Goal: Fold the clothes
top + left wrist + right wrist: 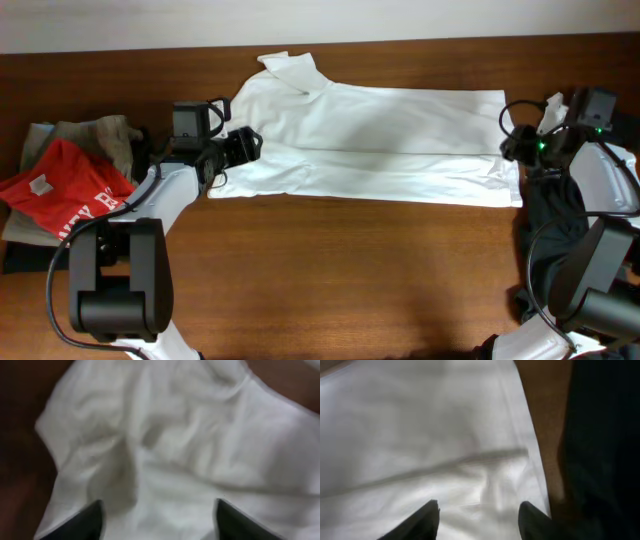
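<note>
Jaws stand apart and empty on the left gripper point(247, 146) and right gripper point(511, 146), set at opposite ends of the white shirt point(380, 140) spread on the table point(350, 270); both layers should be pinched evenly.

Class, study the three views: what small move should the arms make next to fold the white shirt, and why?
Probably lower both claws and pinch the cloth. The white shirt lies flat along the table; the left claw hangs open over its collar end, the right claw open over its hem edge, neither gripping anything yet.
</note>
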`<state>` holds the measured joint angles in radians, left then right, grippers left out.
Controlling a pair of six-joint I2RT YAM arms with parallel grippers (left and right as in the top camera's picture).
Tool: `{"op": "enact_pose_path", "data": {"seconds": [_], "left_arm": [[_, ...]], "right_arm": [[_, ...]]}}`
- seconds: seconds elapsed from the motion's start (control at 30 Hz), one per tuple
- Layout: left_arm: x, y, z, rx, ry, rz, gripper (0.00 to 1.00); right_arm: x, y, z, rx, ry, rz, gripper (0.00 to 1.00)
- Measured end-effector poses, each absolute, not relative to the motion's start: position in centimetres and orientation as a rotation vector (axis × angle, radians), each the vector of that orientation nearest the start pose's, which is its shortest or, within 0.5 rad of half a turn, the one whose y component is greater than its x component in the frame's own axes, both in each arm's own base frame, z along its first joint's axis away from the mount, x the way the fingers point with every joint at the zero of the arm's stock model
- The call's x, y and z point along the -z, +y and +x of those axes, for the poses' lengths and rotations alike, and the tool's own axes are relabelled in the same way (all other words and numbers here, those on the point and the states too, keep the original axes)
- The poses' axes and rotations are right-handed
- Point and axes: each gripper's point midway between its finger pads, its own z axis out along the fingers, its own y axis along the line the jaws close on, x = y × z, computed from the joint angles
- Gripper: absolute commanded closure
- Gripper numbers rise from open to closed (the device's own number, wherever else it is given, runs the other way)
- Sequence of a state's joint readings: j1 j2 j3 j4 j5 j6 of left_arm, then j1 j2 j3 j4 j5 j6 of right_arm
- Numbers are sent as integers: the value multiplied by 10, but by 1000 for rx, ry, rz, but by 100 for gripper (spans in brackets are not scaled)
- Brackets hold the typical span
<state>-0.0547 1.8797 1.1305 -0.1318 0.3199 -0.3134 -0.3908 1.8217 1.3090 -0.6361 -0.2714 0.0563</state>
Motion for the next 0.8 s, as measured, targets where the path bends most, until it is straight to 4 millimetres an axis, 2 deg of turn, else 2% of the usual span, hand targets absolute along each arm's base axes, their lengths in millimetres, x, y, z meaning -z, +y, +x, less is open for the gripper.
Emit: {"op": "enact_pose_path", "data": {"seconds": [0.07,0.1,0.13,0.2,0.23,0.3,0.33,0.43,0.5,0.7,0.8], "left_arm": [[-36,-68,444,464,2599,-233,22],[-28,-63,432,424,2663,-259,23],[-21,-58,420,382,2715,-282,23],[-16,-48,414,301,2747,-305,27],[-14,-43,414,260,2745,-313,48],[-9,-37,411,212,2747,-319,50],[-6,-35,410,191,2747,-314,59],[-1,-29,408,150,2759,-320,100],[2,-24,398,127,2819,-342,100],[5,-17,321,87,3117,-562,100],[3,-5,289,40,3210,-682,100]], "right_arm": [[-69,-122,384,-197,2743,581,46],[-64,-124,378,-176,2774,595,47],[-48,-124,371,-165,2826,618,52],[-25,-123,364,-167,2878,636,56],[-7,-120,353,-177,2928,651,57],[-2,-120,352,-175,2937,655,58],[-1,-120,352,-174,2937,655,67],[0,-117,341,-178,2979,665,77],[1,-114,328,-175,3034,684,78],[1,-104,283,-156,3217,736,78],[1,-103,278,-160,3239,743,77]]}}
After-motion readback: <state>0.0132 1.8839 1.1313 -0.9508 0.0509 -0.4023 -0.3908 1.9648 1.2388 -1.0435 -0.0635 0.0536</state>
